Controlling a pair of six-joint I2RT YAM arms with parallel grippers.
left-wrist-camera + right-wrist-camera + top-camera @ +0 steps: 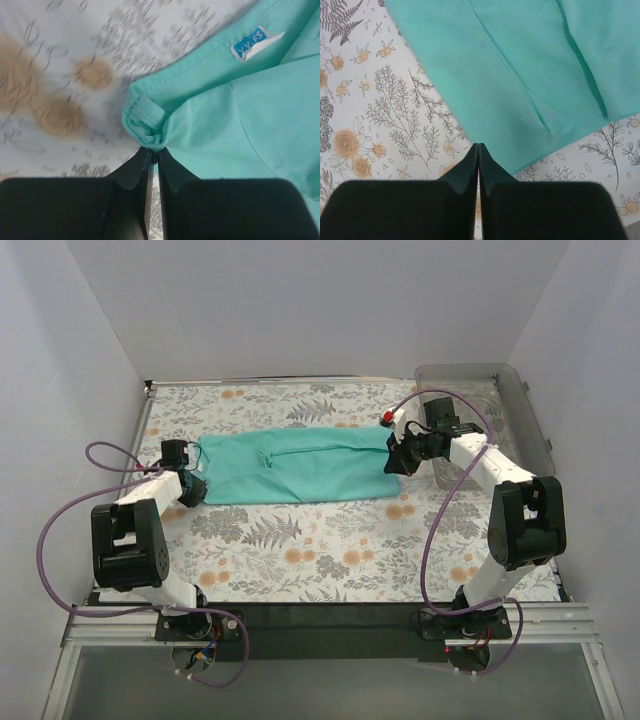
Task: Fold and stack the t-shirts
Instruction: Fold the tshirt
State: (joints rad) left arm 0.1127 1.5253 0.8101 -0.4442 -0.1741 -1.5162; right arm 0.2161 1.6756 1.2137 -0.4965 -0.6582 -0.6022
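T-shirt [295, 468]: left hand [151, 150] closed, pinching bunched corner; right hand [478, 146] closed, tips at edge, grip unclear.

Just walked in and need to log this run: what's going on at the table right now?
Two robot arms are handling a teal t-shirt that lies as a long, narrow strip across the floral table. The left gripper is shut, pinching a bunched corner near the neck label. The right gripper is shut at the edge of the opposite end; whether it holds fabric is unclear.
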